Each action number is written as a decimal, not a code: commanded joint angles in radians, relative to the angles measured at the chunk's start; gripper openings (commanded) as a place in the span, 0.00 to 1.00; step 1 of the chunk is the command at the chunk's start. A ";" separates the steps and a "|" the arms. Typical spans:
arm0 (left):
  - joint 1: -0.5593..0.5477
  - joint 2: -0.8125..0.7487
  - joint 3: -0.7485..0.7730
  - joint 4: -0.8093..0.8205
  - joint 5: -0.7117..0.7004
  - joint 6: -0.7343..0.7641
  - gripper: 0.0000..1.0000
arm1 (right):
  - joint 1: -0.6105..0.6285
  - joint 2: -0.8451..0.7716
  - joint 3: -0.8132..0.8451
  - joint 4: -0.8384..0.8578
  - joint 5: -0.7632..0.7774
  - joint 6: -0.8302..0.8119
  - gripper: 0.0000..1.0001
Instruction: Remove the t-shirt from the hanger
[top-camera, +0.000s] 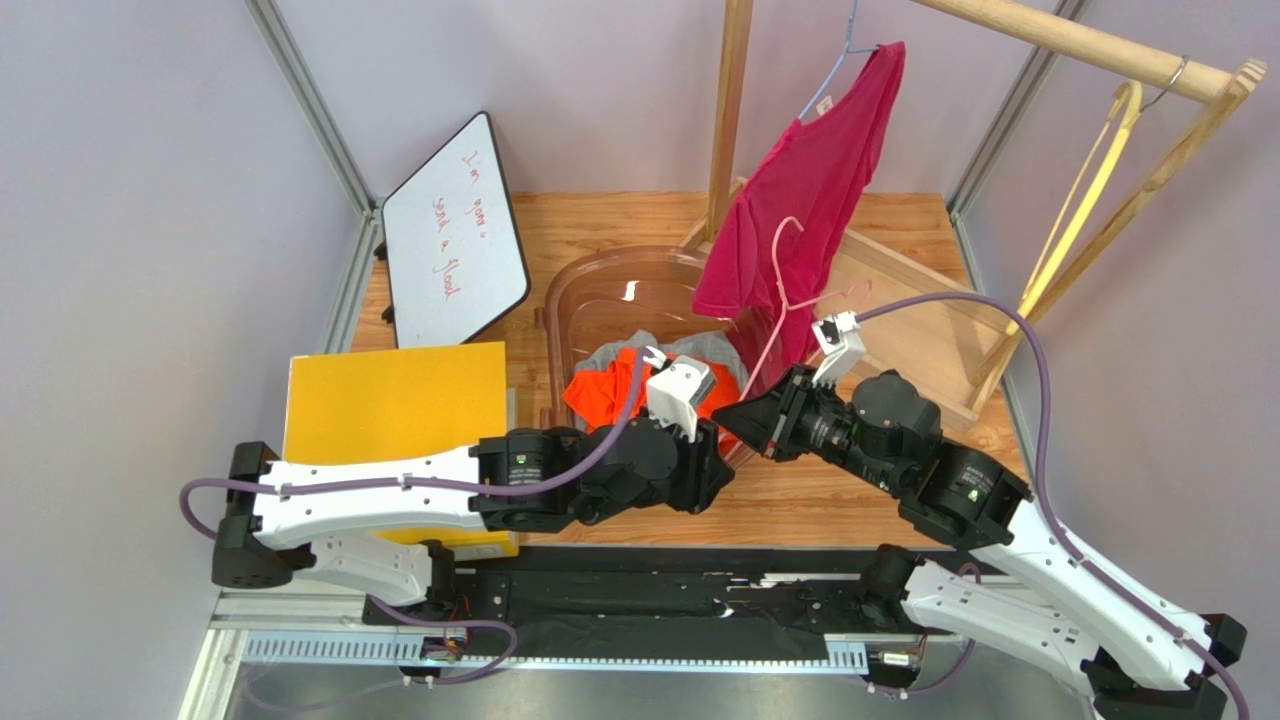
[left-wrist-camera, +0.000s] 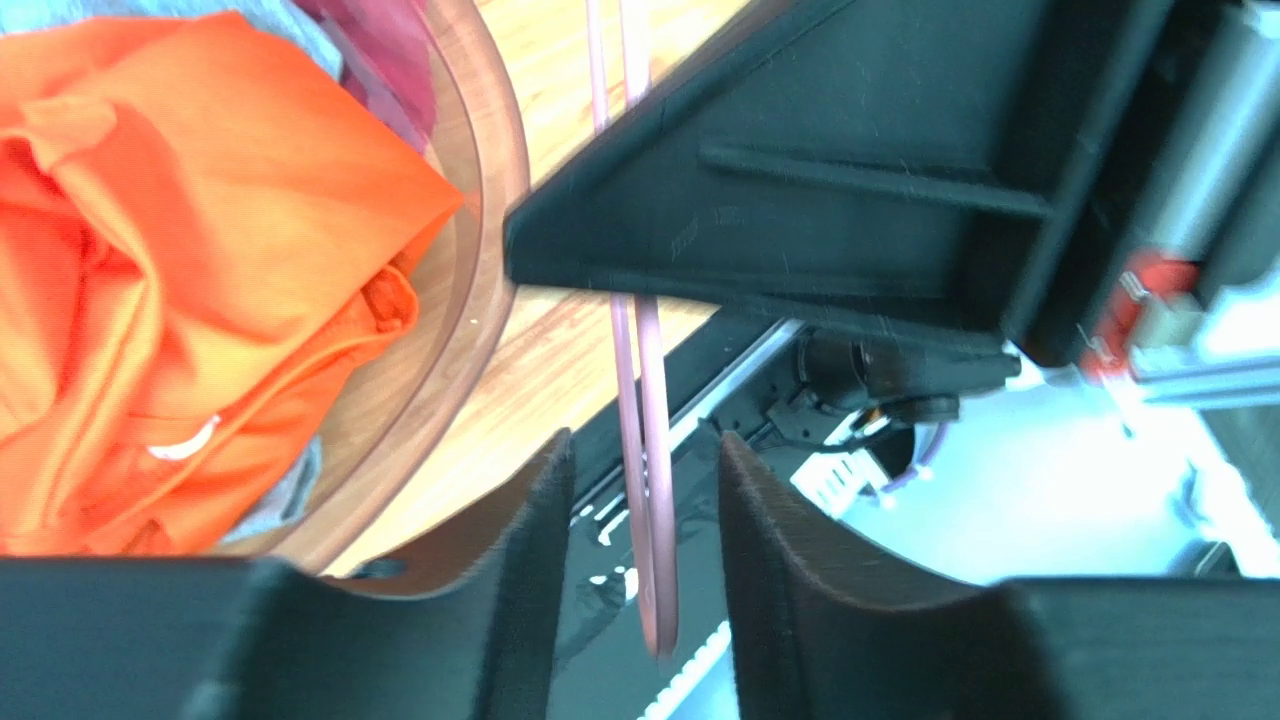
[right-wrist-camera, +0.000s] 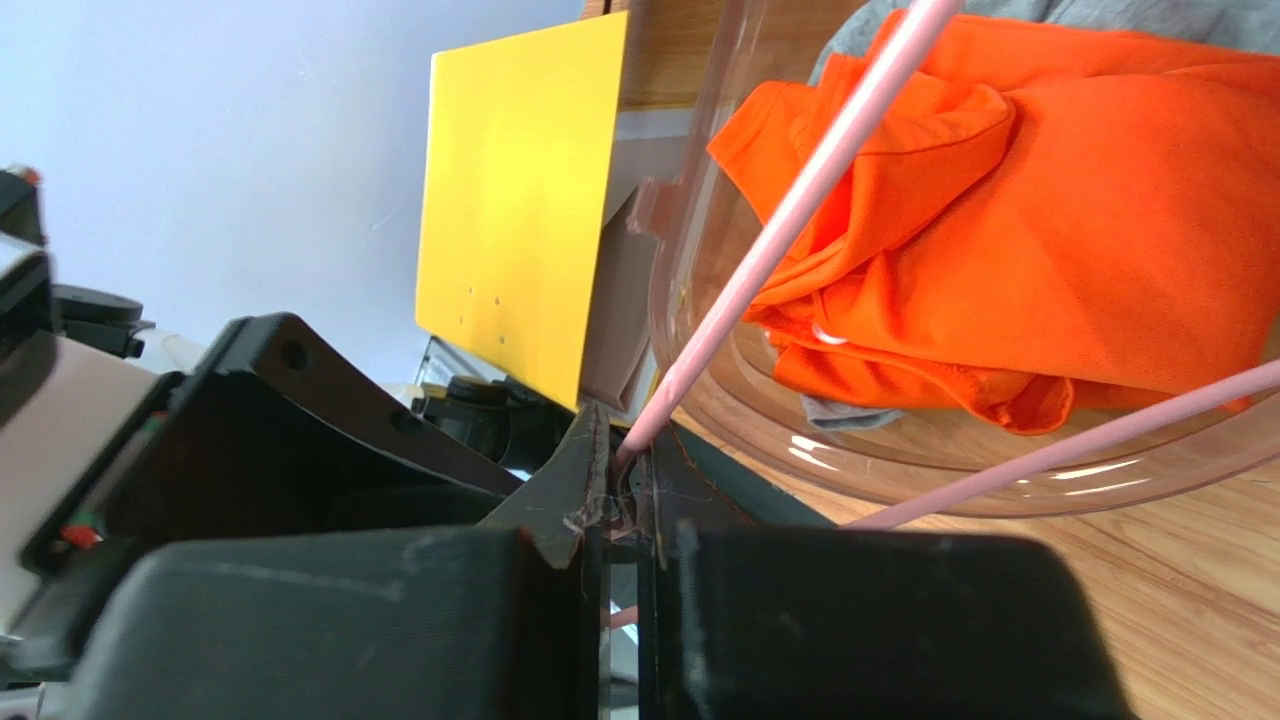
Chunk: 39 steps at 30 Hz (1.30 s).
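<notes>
The red t-shirt (top-camera: 804, 188) hangs from a thin blue hook near the wooden rack's post. A pink hanger (top-camera: 781, 308) reaches down in front of the shirt toward both grippers. My right gripper (right-wrist-camera: 624, 468) is shut on one pink hanger (right-wrist-camera: 781, 195) bar, right at the basket's rim. My left gripper (left-wrist-camera: 643, 458) stands open, and the hanger's looped end (left-wrist-camera: 646, 375) sits between its fingers (left-wrist-camera: 526, 540) without touching either. In the top view the two grippers meet just in front of the basket, left gripper (top-camera: 721, 458) beside right gripper (top-camera: 751, 428).
A clear brown basket (top-camera: 579, 285) holds orange clothing (top-camera: 601, 393) and grey clothing. A yellow board (top-camera: 394, 402) lies at the left, with a whiteboard (top-camera: 451, 233) behind it. The wooden rack (top-camera: 1052, 38) carries a yellow hanger (top-camera: 1089, 188) at the right.
</notes>
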 joint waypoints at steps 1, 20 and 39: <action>-0.004 -0.110 -0.044 0.056 0.010 0.022 0.58 | -0.003 0.004 0.006 0.032 0.069 -0.024 0.00; -0.004 -0.560 -0.347 -0.117 -0.098 -0.096 0.67 | -0.105 0.147 0.285 0.038 0.220 -0.280 0.00; -0.005 -0.445 -0.293 -0.079 -0.013 -0.079 0.67 | -0.911 0.411 0.562 0.409 -0.731 0.095 0.00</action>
